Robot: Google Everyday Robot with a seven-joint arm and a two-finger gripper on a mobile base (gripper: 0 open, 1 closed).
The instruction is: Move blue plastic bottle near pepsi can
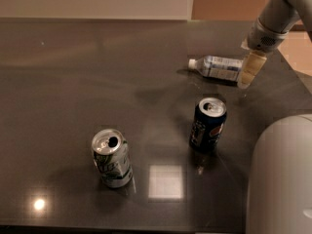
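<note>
The blue plastic bottle (218,67) lies on its side at the back right of the dark table (97,72), white cap pointing left. My gripper (248,72) hangs from the arm at the upper right, right at the bottle's base end and close to the tabletop. The pepsi can (208,125) stands upright in front of the bottle, a short gap away, with its silver top showing. The gripper covers the bottle's base end.
A silver-white can with green markings (112,158) stands upright at the front left. A white rounded part of the robot (282,179) fills the lower right corner. The table's right edge runs just behind the gripper.
</note>
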